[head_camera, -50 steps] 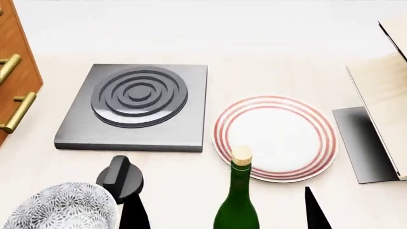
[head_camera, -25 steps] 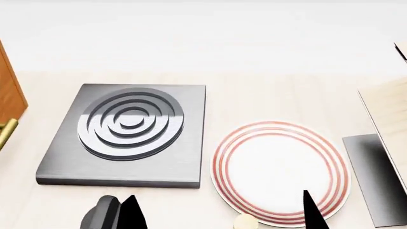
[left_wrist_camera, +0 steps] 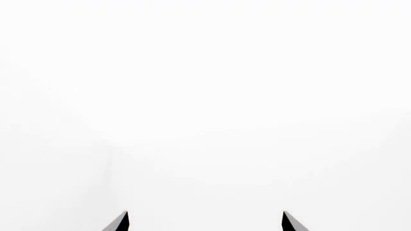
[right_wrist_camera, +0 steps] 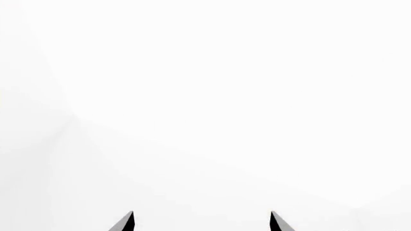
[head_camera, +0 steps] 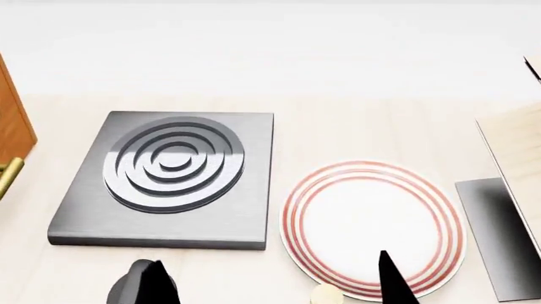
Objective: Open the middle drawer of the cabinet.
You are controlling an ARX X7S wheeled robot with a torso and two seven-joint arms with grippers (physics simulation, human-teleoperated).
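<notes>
Only a sliver of the orange-brown cabinet (head_camera: 12, 120) shows at the head view's left edge, with the end of one brass handle (head_camera: 7, 176) below it. I cannot tell which drawer that handle belongs to, so the middle drawer cannot be picked out. My left gripper (left_wrist_camera: 205, 221) is open, its two tips wide apart against blank white. The right gripper (right_wrist_camera: 201, 221) is open as well, facing blank white. In the head view one dark fingertip (head_camera: 157, 284) rises at lower left and another fingertip (head_camera: 389, 278) over the plate, both far from the cabinet.
A grey hob (head_camera: 169, 177) with ringed burner lies left of centre. A red-ringed white plate (head_camera: 372, 221) sits to its right. A pale wooden box (head_camera: 517, 152) with a dark panel (head_camera: 498, 234) stands at far right. A cork top (head_camera: 325, 295) and a black knob (head_camera: 127, 290) show at the bottom edge.
A second ago the head view showed more cabinet, a bottle and a patterned bowl; it then shifted. In the last half second both dark fingertips slid a little left.
</notes>
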